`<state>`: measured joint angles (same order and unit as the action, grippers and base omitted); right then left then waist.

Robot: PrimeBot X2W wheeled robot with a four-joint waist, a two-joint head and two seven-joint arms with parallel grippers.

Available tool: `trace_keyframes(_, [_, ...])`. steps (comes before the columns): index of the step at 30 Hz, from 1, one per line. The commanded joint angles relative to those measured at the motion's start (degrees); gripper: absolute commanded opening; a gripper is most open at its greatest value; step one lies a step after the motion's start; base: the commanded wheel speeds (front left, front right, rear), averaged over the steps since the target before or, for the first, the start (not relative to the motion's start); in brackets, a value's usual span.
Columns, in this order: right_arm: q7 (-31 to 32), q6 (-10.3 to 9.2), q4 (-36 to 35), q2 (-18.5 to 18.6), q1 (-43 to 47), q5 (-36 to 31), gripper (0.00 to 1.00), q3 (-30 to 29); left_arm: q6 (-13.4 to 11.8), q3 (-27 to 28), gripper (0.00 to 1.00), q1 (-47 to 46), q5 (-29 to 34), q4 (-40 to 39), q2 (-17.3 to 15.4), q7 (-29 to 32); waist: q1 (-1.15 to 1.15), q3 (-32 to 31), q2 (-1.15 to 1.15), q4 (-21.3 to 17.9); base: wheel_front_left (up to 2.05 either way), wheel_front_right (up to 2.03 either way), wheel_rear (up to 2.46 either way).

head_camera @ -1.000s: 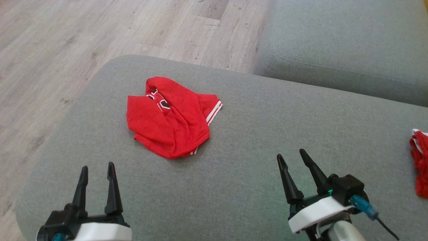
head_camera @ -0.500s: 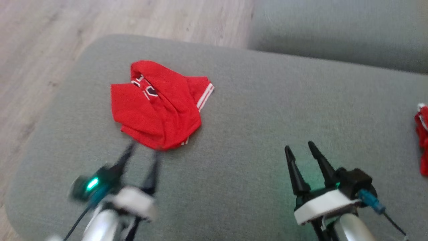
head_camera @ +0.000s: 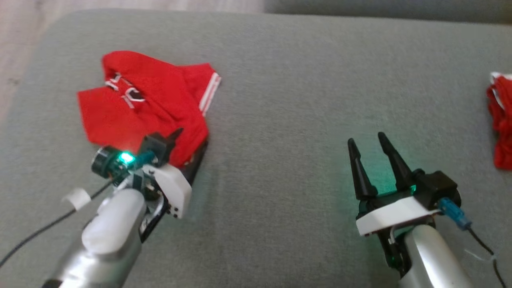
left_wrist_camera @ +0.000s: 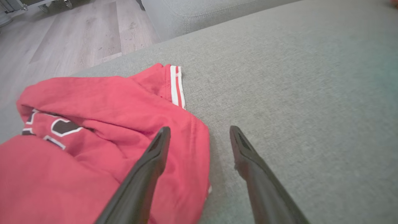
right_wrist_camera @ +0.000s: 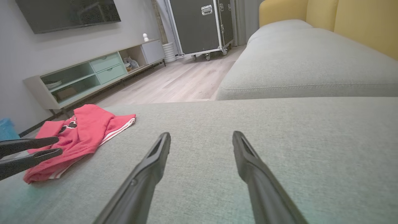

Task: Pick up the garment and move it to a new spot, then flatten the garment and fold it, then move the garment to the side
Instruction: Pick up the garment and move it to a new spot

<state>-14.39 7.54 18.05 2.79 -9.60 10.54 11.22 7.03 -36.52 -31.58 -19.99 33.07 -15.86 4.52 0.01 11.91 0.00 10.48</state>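
The garment (head_camera: 140, 100) is a crumpled red jersey with white stripes and dark lettering, lying on the left part of the grey sofa cushion (head_camera: 280, 100). My left gripper (head_camera: 192, 144) is rolled onto its side at the garment's near right corner. In the left wrist view this gripper (left_wrist_camera: 199, 129) stands open, one finger over the red cloth (left_wrist_camera: 93, 124) and the other over bare cushion, with nothing gripped. My right gripper (head_camera: 366, 139) hovers open and empty over the cushion's right half. From the right wrist view (right_wrist_camera: 202, 134) the garment (right_wrist_camera: 84, 130) shows far left, with the left gripper (right_wrist_camera: 59, 145) beside it.
A second red cloth (head_camera: 500, 120) lies at the cushion's right edge. Wooden floor (head_camera: 16, 24) drops off beyond the left edge. Another sofa section (right_wrist_camera: 295, 62) stands ahead, with a low cabinet (right_wrist_camera: 93, 74) and a wheeled case (right_wrist_camera: 202, 25) farther off.
The head camera has tilted down, shifting the whole picture. My left arm has reached forward to the garment's near right corner and rolled onto its side. Both grippers stay open.
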Motion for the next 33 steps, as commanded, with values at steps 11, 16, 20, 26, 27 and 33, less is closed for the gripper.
trace_keyframes(11, [-0.61, -0.05, -2.80, 0.09, -2.61, -0.59, 1.00, 0.58, -1.89, 2.30, 0.09, -7.10, 0.72, 10.18, -0.37, -2.76, -0.01, 4.03, 0.00, -4.21, 0.00, 0.00, 0.00])
trace_keyframes(16, [-0.61, -0.05, -1.97, 0.09, -2.28, -0.72, 1.00, 0.69, -2.22, 3.98, 0.00, -7.70, -0.75, 10.82, 0.54, -9.95, -0.01, 2.52, 0.00, -4.62, 0.00, 0.00, 0.00])
trace_keyframes(20, [-0.61, -0.05, -1.31, 0.09, -2.13, -0.47, 1.00, 0.88, -2.15, 6.20, 0.00, -7.53, -2.85, 8.12, 0.84, -15.36, -0.01, 0.86, 0.00, -4.82, 0.00, 0.00, 0.00])
trace_keyframes(26, [-0.61, -0.05, -0.88, 0.09, -1.74, 0.18, 1.00, 1.69, -1.76, 9.07, 0.00, -7.23, -5.62, -2.08, 1.46, -18.53, -0.01, -1.11, 0.00, -5.67, 0.00, 0.00, 0.00])
trace_keyframes(27, [-0.61, -0.05, -0.95, 0.09, -1.79, 0.28, 1.00, 1.72, -1.80, 9.40, 0.00, -7.18, -5.87, -4.19, 1.62, -18.69, -0.01, -1.19, 0.00, -5.96, 0.00, 0.00, 0.00])
trace_keyframes(33, [-0.61, -0.05, -1.69, 0.09, -2.36, 1.06, 1.00, 1.34, -2.48, 9.85, 0.00, -7.10, -7.68, -14.64, 3.02, -17.21, -0.01, -0.69, 0.00, -9.05, 0.00, 0.00, 0.00])
